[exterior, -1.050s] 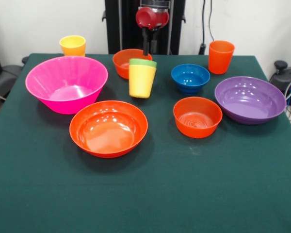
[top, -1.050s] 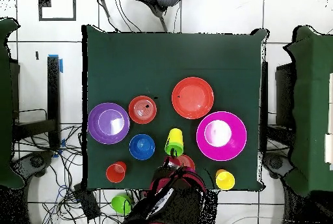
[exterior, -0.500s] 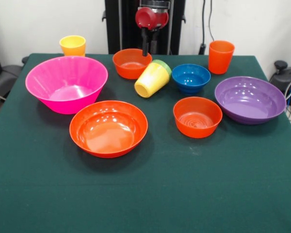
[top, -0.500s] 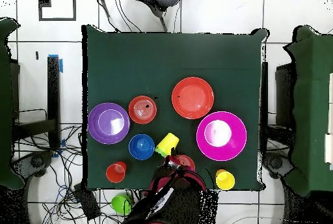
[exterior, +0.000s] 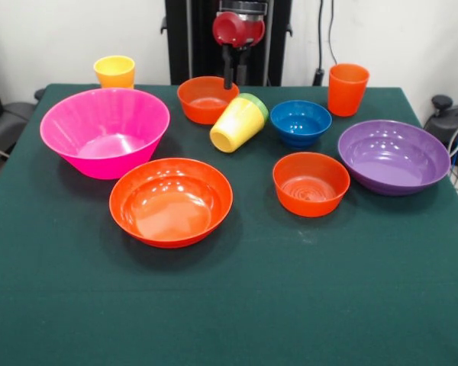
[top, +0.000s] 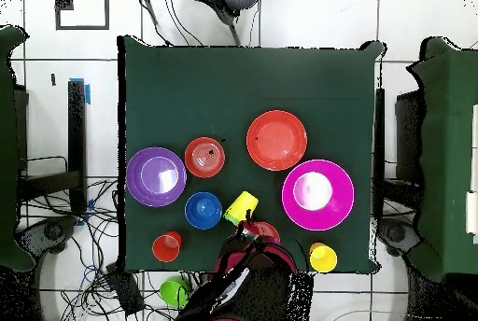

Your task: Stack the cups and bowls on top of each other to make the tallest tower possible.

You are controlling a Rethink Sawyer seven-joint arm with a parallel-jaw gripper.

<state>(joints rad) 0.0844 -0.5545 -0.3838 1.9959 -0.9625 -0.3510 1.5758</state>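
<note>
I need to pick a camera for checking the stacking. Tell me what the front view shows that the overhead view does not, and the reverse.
Only the front view shows heights and tilt: the yellow cup, with a green cup nested in its mouth end, lies tipped over, bottom toward the camera; the tool hangs above the small orange bowl.

Only the overhead view shows the table's whole outline, the floor around it, and the true spacing between pieces.

Both show the pink bowl, wide orange bowl, purple bowl, blue bowl and nothing stacked into a tower.
</note>
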